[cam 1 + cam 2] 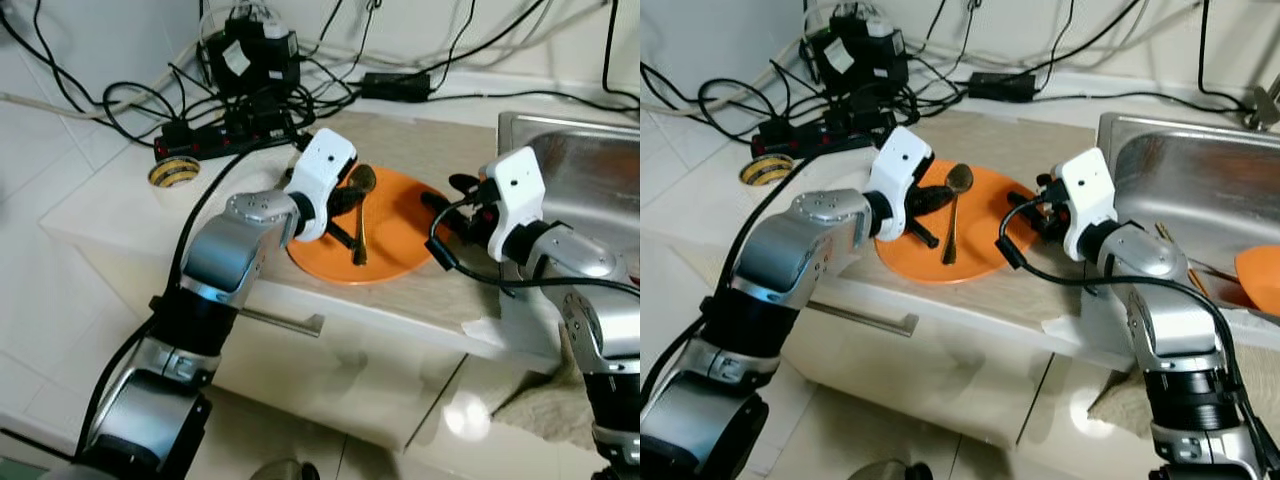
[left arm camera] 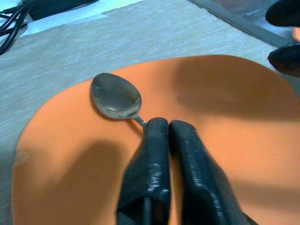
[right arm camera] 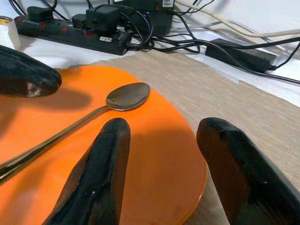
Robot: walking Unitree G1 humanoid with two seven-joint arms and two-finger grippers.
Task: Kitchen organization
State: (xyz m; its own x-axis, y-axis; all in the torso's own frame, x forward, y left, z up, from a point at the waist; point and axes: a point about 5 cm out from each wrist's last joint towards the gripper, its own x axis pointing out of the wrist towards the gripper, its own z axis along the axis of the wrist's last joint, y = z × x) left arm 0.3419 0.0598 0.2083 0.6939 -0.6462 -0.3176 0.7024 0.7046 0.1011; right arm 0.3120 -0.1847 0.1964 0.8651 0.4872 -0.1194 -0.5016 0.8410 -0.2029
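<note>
1. Your orange plate [image 1: 985,245] lay on the beige counter mat [image 1: 1020,150], its near rim close to the counter's front edge [image 1: 970,315] and its far rim well short of the cable tangle [image 1: 855,95].
2. The steel sink [image 1: 1180,175] bounded the plate's right side; bare mat lay between the plate and the sink wall, and more beyond the plate toward the wall.
3. The spoon [image 1: 952,215] lay on the plate, long axis running front to back, bowl toward the cables, handle toward the counter's front edge.
4. Your left gripper [image 2: 168,126] sat over the plate, fingers pressed together over the spoon's neck just behind the bowl; they were clear of the spoon and held nothing.
5. Your right gripper [image 3: 161,140] hovered at the plate's right rim, fingers spread wide and holding nothing, the spoon bowl just ahead of them.
</note>
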